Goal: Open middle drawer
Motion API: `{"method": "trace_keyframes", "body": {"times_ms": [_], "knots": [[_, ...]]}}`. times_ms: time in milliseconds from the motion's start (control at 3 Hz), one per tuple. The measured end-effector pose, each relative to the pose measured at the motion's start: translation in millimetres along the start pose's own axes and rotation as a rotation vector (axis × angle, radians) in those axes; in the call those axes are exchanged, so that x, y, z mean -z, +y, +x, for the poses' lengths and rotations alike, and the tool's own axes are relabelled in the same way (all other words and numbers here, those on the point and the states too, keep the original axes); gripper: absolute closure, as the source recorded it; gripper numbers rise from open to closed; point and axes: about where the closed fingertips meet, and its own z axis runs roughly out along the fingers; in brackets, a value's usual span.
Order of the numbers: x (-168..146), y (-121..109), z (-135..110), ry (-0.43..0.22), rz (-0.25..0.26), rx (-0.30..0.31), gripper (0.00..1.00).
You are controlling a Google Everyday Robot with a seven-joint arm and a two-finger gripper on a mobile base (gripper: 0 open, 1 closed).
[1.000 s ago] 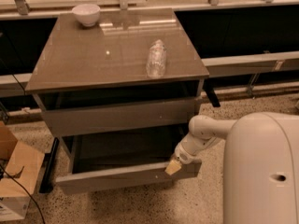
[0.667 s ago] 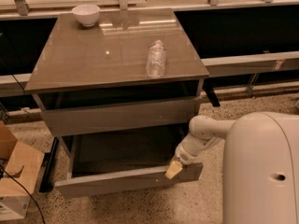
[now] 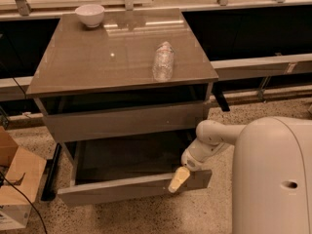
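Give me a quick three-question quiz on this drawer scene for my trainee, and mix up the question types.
1. True or false: the middle drawer is pulled out.
2. The bottle on the cabinet top is: A upright, B lying on its side, C inside a drawer.
3. Fill in: seen in the camera view, the pincer is at the ___ end of the open drawer's front.

Key: 1 false; 2 B; 3 right.

High camera above the robot looks down on cabinet, tool at lower centre.
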Motion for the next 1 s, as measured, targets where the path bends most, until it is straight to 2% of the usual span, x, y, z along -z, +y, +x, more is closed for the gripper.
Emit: {"method": "trace_keyframes", "body": {"times_ms": [333,667,1000], "knots": [[-3.7,3.9,2.1,0.039,-0.013,0.026,0.00],[-9.4,19.8,8.2,0.107,-0.070,0.115,0.00],[-6.9,37.7,20.5,0.156,-0.125,0.187,0.15]]}}
